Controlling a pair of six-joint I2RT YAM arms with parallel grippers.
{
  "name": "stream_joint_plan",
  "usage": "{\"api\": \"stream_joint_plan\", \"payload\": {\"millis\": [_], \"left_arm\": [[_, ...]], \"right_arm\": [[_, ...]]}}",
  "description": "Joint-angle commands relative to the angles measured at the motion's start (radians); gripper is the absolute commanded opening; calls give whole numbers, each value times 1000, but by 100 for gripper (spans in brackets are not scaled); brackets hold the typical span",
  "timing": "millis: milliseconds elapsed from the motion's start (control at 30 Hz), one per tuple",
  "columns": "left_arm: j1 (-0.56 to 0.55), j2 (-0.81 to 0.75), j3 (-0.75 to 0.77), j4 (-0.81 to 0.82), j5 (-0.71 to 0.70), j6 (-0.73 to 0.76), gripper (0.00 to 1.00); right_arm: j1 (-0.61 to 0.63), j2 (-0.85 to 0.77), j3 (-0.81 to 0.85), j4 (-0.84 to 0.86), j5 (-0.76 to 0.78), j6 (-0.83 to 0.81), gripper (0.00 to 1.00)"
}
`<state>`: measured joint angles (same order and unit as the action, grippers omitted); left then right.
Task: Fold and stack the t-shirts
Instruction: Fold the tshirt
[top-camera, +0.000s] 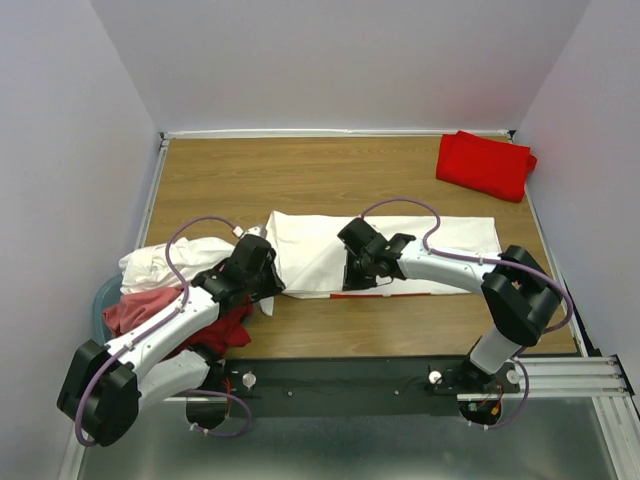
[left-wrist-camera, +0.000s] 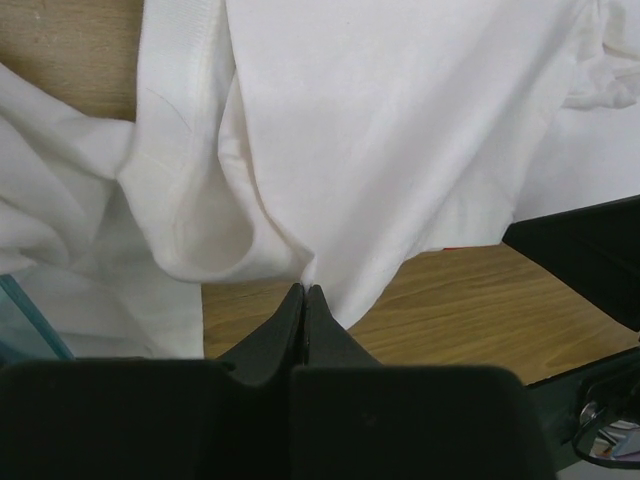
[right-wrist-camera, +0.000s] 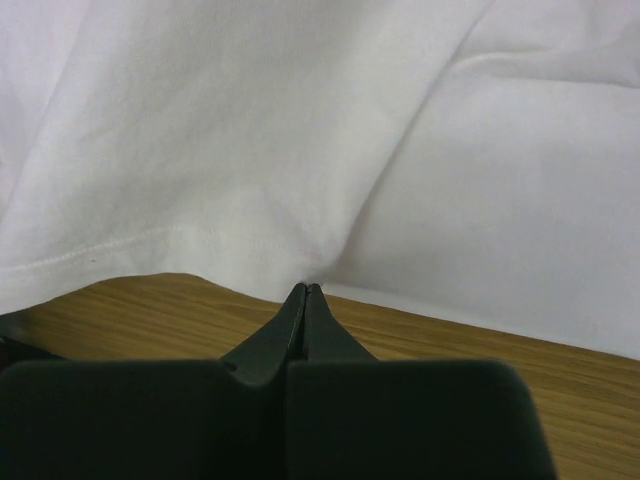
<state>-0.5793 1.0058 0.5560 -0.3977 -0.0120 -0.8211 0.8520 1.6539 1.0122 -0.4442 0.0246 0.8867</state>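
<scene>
A white t-shirt (top-camera: 310, 245) lies spread across the middle of the table, and a thin red strip shows along its near edge. My left gripper (top-camera: 268, 283) is at the shirt's left near corner. In the left wrist view that gripper (left-wrist-camera: 305, 288) is shut, with white cloth (left-wrist-camera: 400, 140) pinched at its tips. My right gripper (top-camera: 352, 280) is at the near hem, and in the right wrist view it (right-wrist-camera: 306, 287) is shut on the white hem (right-wrist-camera: 200, 250). A folded red t-shirt (top-camera: 485, 163) rests at the back right. White (top-camera: 160, 262) and pink-red shirts (top-camera: 140, 312) are heaped at the left.
The heap of shirts sits in a pale blue tub (top-camera: 103, 300) at the table's left near corner; its edge (left-wrist-camera: 25, 320) shows in the left wrist view. White walls close in the table on three sides. A metal rail (top-camera: 560, 375) runs along the near edge.
</scene>
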Motion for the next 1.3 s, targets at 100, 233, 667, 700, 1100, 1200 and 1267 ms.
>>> {"api": "stream_joint_plan", "payload": {"millis": [100,233,667,700,1100,1200,1267], "left_arm": [[-31,22,16,-63,-54,-41,11],[-34,22,33,-82,-65,-35,69],[-37,144,220,17,-52,34,98],[-40,163,234,29,-46,39,98],[-79,499,331,204,46,114,98],[-77,583,349,221,43,134,98],[-77,634,360,240,31,143,98]], "right_arm": [[10,0,3,-28,23,9,0],[10,3,22,-33,26,8,8],[-49,-131,20,-132,161,-29,75],[-69,-143,11,-131,164,-37,76],[-482,-330,-190,-133,210,-233,91],[-505,-321,-227,-123,206,-227,91],[-505,-324,-269,-111,178,-213,91]]}}
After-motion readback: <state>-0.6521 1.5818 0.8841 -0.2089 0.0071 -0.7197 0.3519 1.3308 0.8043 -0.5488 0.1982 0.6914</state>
